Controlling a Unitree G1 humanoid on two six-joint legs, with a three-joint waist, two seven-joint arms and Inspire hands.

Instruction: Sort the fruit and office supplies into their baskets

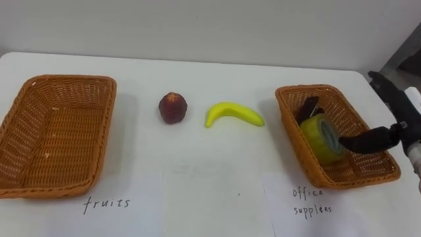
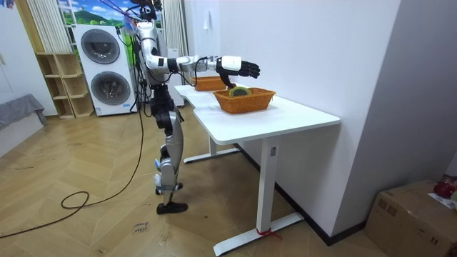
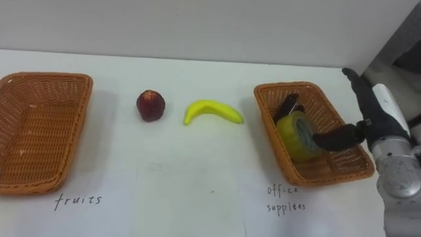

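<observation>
My right hand [image 3: 385,122] hovers open over the office-supplies basket [image 3: 266,125], thumb beside the yellow tape roll [image 3: 296,135] lying inside. Beyond, on the worktop [image 3: 197,171], lie the banana [image 3: 212,111] and the red fruit [image 3: 150,105] — both outside the fruits basket [image 3: 39,125].

The white desk [image 1: 197,191] carries two wicker baskets. The near basket [image 1: 293,141] sits beneath the right hand's [image 1: 406,125] straight fingers [image 1: 388,92], with a handwritten paper label [image 1: 309,201] on its front side. Out from the fingers toward the robot's left lie a yellow banana [image 1: 233,113], then a red peach [image 1: 173,107]. Farthest from them sits the far basket [image 1: 52,131], with its own label [image 1: 106,204].
</observation>
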